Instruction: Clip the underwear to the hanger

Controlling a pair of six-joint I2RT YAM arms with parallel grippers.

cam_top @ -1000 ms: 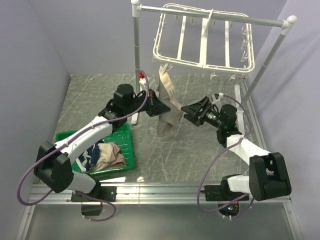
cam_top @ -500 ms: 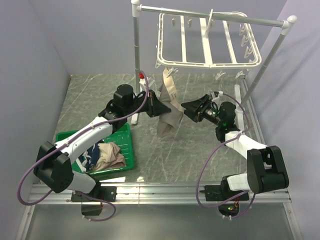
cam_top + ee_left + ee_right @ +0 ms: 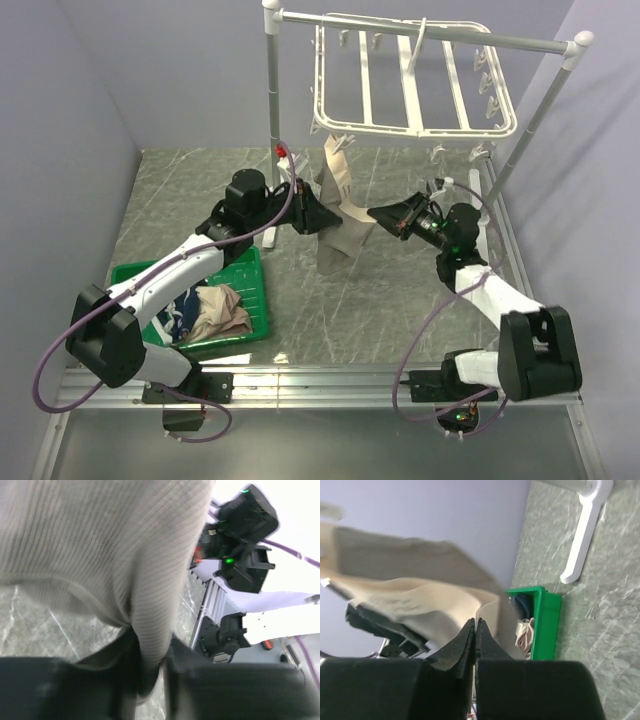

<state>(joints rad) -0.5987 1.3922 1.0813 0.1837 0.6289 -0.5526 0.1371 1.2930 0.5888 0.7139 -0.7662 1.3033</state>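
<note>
The taupe underwear (image 3: 338,235) hangs from a clip at the near left corner of the white hanger (image 3: 410,128) and drapes down toward the table. My left gripper (image 3: 325,215) is at its left side. In the left wrist view the ribbed fabric (image 3: 125,555) drops between the parted fingers of that gripper (image 3: 150,650), with a sliver of gap beside it. My right gripper (image 3: 375,214) reaches in from the right. In the right wrist view its jaws (image 3: 475,622) are pressed together on a thin edge of the underwear (image 3: 420,595).
A green basket (image 3: 255,300) at the near left holds a navy garment and a pinkish-beige one; it also shows in the right wrist view (image 3: 545,625). The white pole rack (image 3: 272,90) carries the hanger, and its foot (image 3: 582,535) lies on the marble-patterned table.
My right gripper has moved in toward the underwear and shut on its right edge. The left jaws have parted. The hanger has swung level and a little to the right.
</note>
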